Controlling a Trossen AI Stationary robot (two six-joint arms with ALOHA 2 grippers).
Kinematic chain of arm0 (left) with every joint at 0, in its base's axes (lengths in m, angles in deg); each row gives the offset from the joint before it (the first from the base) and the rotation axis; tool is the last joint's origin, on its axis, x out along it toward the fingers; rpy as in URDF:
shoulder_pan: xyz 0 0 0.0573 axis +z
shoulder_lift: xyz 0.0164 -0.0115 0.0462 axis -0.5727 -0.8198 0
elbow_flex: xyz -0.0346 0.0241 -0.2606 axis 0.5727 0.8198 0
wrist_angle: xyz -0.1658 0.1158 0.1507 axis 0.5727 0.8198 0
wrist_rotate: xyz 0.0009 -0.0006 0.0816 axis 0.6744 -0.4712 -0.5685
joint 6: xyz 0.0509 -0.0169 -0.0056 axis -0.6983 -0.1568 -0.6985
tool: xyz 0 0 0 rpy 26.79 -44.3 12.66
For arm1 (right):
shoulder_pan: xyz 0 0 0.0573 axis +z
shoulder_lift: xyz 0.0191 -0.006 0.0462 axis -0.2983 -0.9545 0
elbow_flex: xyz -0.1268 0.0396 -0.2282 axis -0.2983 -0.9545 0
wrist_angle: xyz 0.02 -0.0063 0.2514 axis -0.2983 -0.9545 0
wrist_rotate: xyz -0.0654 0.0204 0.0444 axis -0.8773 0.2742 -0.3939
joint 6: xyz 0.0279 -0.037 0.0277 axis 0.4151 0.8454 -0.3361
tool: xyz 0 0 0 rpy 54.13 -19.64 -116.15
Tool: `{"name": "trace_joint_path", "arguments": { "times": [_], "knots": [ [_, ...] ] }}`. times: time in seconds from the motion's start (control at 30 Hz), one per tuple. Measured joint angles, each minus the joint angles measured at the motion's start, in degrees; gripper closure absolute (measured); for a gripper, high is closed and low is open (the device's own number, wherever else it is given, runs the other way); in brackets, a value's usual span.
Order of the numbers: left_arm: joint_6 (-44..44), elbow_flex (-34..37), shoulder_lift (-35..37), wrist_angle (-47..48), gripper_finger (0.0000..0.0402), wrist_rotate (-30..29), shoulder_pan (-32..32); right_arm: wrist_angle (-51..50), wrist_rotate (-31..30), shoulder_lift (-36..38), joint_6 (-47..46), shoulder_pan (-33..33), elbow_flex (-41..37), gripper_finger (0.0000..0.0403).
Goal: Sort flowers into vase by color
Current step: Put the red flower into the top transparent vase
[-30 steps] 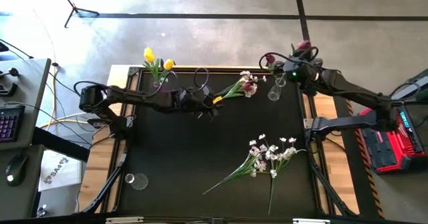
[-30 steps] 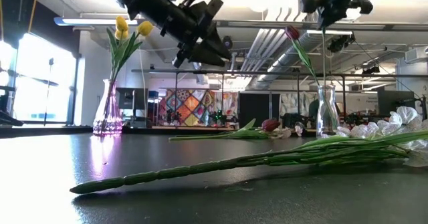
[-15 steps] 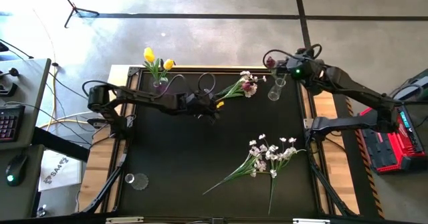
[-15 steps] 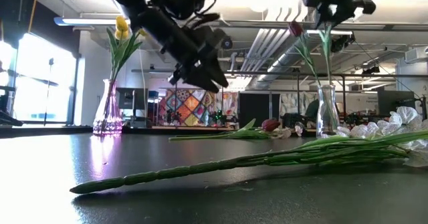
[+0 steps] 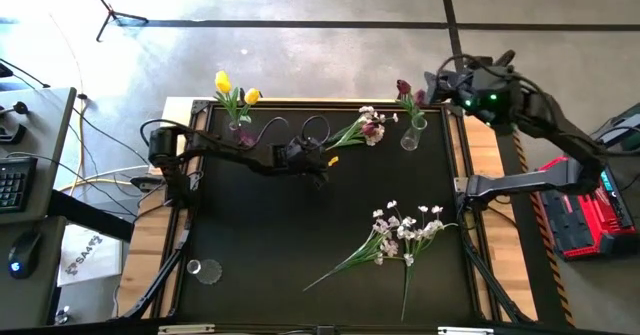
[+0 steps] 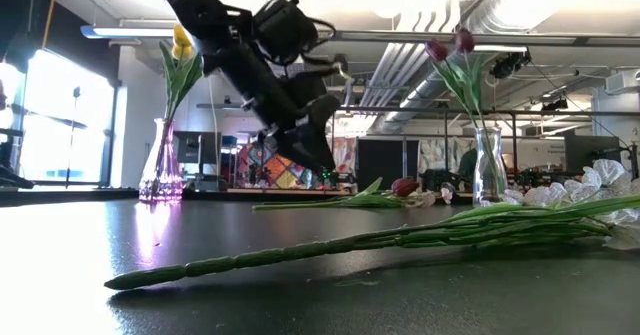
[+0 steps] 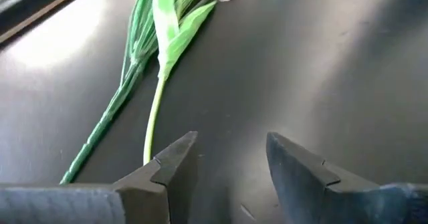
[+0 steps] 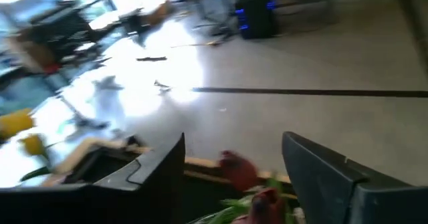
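A dark red tulip and a white spray [image 5: 366, 126] lie on the black table at the far middle, stems [image 7: 153, 114] pointing at my left gripper [image 5: 326, 162] [image 7: 231, 160]. That gripper is open, slanting down just short of the stem ends. Two dark red tulips [image 5: 404, 89] [image 6: 450, 47] stand in a clear vase [image 5: 411, 136] [image 6: 487, 171] at the far right. My right gripper [image 5: 434, 80] [image 8: 234, 162] is open, raised beside them and holding nothing. Yellow tulips [image 5: 235, 87] stand in a pink vase [image 6: 161, 167] at the far left.
Several white sprays [image 5: 401, 229] lie at the near right, one long stem [image 6: 350, 245] reaching toward the near edge. A small empty glass vase [image 5: 205, 271] stands at the near left. The table's middle is bare black surface [image 5: 270, 225].
My right gripper has let go of a dark red tulip, which now stands in the clear vase beside the first one, and has risen and drawn back toward the right edge. My left gripper has sunk and tipped downward toward the stems at the far middle.
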State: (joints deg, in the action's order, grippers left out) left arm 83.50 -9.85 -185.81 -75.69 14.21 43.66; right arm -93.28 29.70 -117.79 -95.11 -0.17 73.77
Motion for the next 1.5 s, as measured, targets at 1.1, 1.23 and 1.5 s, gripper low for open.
{"name": "trace_joint_path", "arguments": {
  "times": [1.1,1.23,1.5],
  "knots": [
    [1.6,-22.7,-12.4,13.9,0.0249,7.5,9.3,7.3,8.4,0.0,-2.0,10.3,2.3,0.0203],
    [0.7,-30.7,-17.2,24.6,0.0254,8.5,9.7,7.2,9.1,0.0,-3.0,11.7,2.3,0.0203],
    [0.0,-36.6,-22.1,31.9,0.0255,16.0,10.1,7.0,8.7,0.0,-4.1,14.0,2.3,0.0203]
  ]
}}
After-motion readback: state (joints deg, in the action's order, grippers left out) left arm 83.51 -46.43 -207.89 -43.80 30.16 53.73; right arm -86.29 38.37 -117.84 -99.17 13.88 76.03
